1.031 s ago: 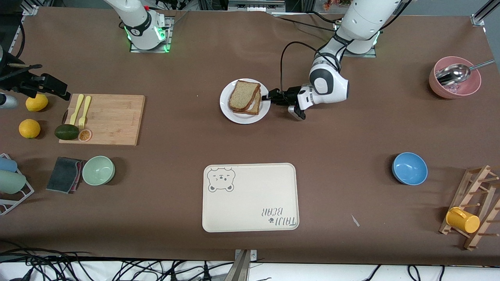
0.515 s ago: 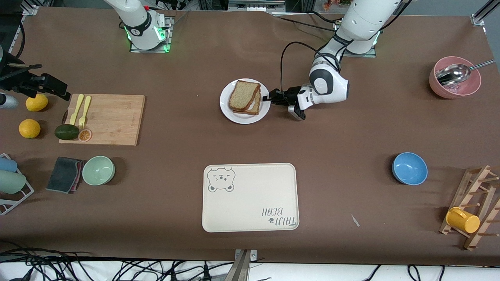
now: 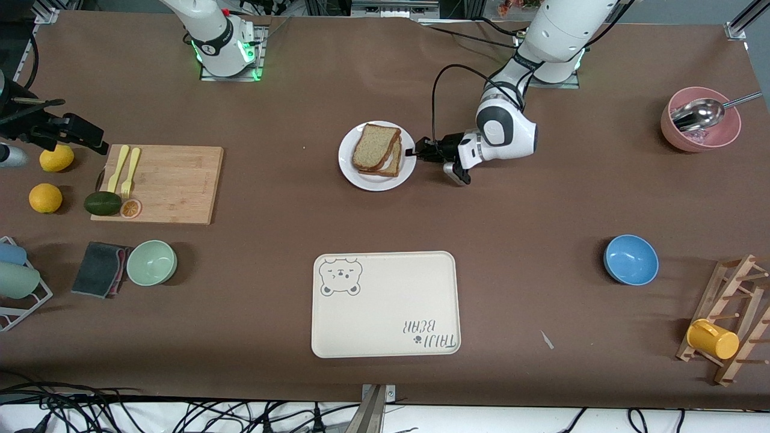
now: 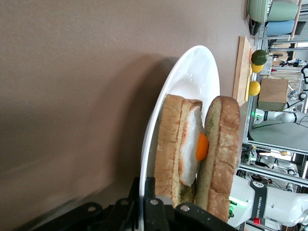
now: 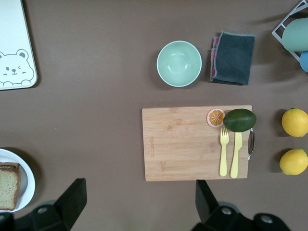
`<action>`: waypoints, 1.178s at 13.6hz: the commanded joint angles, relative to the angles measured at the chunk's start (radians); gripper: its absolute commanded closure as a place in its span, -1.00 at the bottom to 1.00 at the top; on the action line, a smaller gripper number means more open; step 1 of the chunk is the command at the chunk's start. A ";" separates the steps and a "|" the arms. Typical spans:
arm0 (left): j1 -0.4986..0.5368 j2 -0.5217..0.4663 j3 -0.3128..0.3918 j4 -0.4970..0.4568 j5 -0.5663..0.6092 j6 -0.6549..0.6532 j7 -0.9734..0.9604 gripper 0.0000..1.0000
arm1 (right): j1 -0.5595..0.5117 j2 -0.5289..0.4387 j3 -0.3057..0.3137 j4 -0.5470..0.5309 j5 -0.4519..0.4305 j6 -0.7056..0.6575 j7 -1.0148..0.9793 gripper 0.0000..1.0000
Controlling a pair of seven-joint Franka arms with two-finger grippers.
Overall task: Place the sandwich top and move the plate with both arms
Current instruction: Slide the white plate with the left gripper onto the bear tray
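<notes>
The white plate point(image 3: 377, 178) sits mid-table toward the robots' bases. On it the sandwich top point(image 3: 374, 144), a speckled brown slice, lies on the toast with a fried egg point(image 4: 195, 144). My left gripper point(image 3: 415, 150) is low at the plate's edge on the left arm's side, shut on the rim, which shows between its fingers point(image 4: 161, 211) in the left wrist view, plate point(image 4: 192, 72) and top slice point(image 4: 224, 144) included. My right gripper point(image 3: 90, 139) waits high by the cutting board, open and empty point(image 5: 139, 202). The plate's edge point(image 5: 28, 175) also shows in the right wrist view.
A cream bear-print tray point(image 3: 385, 304) lies nearer the front camera than the plate. A cutting board point(image 3: 162, 183) with a fork, knife, avocado, lemons and a green bowl point(image 3: 151, 262) fill the right arm's end. A blue bowl point(image 3: 630, 259), pink bowl point(image 3: 701, 129) and cup rack point(image 3: 731, 319) stand at the left arm's end.
</notes>
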 commanded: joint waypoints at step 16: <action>0.018 0.002 0.000 0.036 -0.049 0.012 0.057 1.00 | -0.002 0.004 0.002 0.024 0.015 -0.022 0.002 -1.00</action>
